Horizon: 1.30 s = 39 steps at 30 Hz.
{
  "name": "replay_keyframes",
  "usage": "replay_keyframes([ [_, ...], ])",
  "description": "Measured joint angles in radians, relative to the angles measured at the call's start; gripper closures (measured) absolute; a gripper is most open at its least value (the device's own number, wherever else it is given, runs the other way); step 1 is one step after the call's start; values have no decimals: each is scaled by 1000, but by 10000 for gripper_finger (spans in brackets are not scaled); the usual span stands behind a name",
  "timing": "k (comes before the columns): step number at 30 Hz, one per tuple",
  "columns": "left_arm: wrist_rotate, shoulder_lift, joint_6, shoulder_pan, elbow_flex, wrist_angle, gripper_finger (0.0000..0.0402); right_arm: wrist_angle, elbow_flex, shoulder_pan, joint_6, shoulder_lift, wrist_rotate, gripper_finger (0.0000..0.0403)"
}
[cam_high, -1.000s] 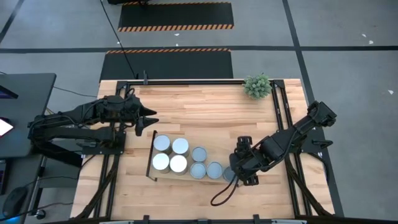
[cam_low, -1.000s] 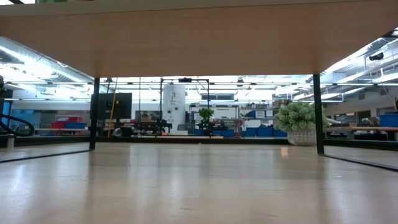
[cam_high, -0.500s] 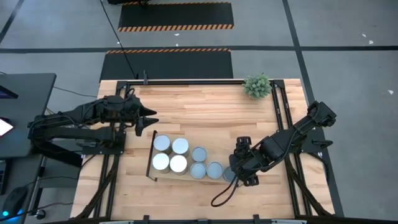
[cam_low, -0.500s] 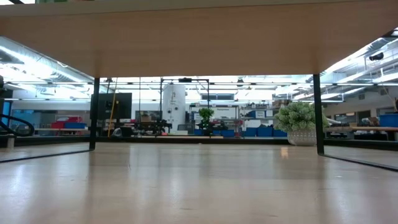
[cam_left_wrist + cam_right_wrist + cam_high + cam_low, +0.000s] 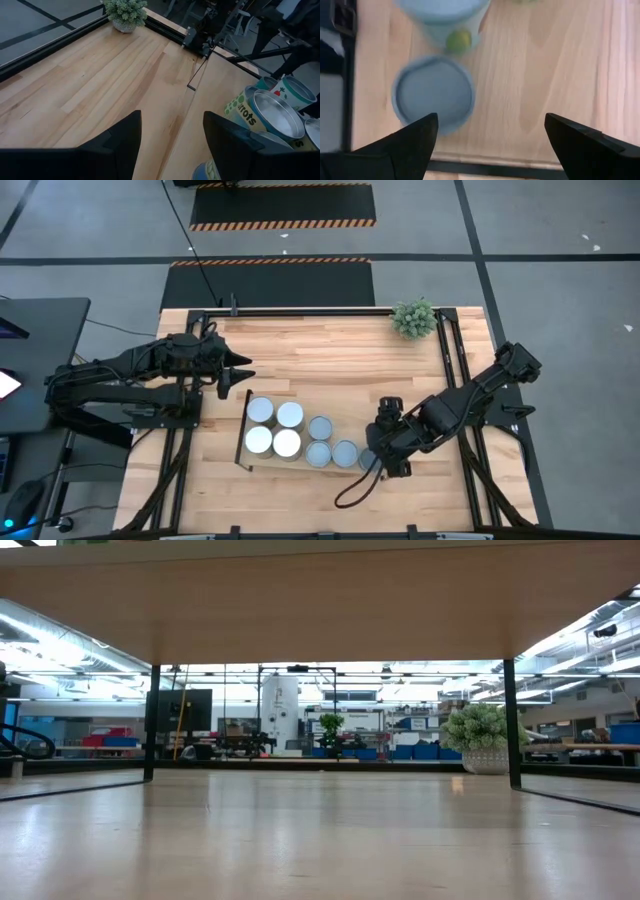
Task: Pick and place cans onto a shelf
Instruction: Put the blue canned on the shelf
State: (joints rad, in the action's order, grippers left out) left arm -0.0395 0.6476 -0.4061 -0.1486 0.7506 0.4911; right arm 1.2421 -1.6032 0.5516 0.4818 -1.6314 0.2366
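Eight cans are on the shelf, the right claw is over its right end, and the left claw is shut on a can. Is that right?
Not quite. The left claw holds nothing: the left wrist view shows its fingers apart over bare table, beside the cans. The rest stands: the high view shows eight cans on the shelf and the right claw over its right end.

Flat light-wood shelf with black end rails [image 5: 262, 463] on wooden worktop [image 5: 330, 360], front centre. Eight silvery metal cans [image 5: 287, 443] on it: four at left in square, three in row to right, one behind them. Small green plant [image 5: 414, 318] at back right corner.
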Motion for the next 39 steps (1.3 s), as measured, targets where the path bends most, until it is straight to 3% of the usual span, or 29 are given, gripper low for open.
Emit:
replay_keyframes([
  [7,0,0,10,0,0,0,182,26,36,10,-22,-2,-49,29],
  [39,0,0,6,0,0,0,182,-41,62,7,-74,-5,-18,29],
])
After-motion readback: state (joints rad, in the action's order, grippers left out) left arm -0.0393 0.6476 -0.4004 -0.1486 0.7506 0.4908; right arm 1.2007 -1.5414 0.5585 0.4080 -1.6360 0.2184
